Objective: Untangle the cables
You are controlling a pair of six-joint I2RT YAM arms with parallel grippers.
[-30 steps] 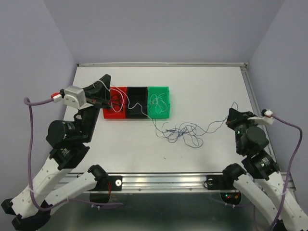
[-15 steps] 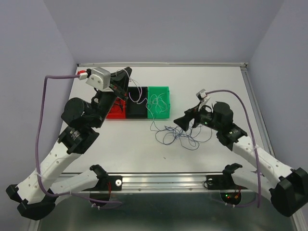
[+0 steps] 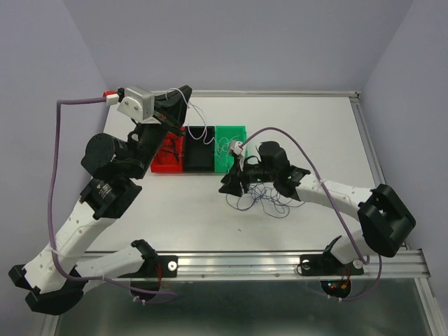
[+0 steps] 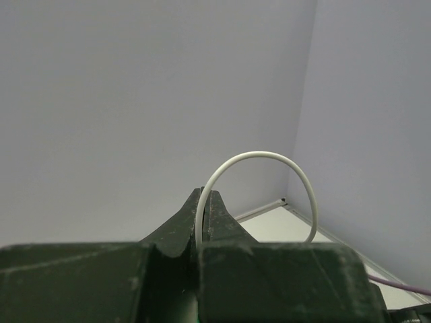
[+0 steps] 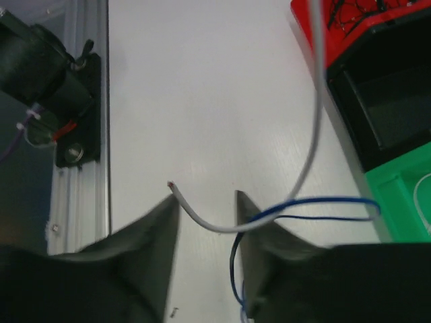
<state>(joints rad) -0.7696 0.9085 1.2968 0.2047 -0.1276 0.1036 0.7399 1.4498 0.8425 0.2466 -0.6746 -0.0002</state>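
Cable [image 5: 209, 226], white, crosses ungripped between right gripper's [image 5: 207, 197] parted jaws.

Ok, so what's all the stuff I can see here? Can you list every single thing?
table: one, white, under everything.
red bin: one, red, left end of the row, thin black wires inside.
black bin: one, black, middle of the row.
green bin: one, green, right end of the row, thin white wires inside.
cables: several, too tangled to count, dark blue, black and white, heaped in front of the green bin.
white cable: one, white, looping out of the left end effector.
purple arm cables: two, purple, one along each arm.
left end effector: one, black, raised at the back left, shut on the white cable.
right end effector: one, black, open, low by the heap, a white cable end between its fingers.
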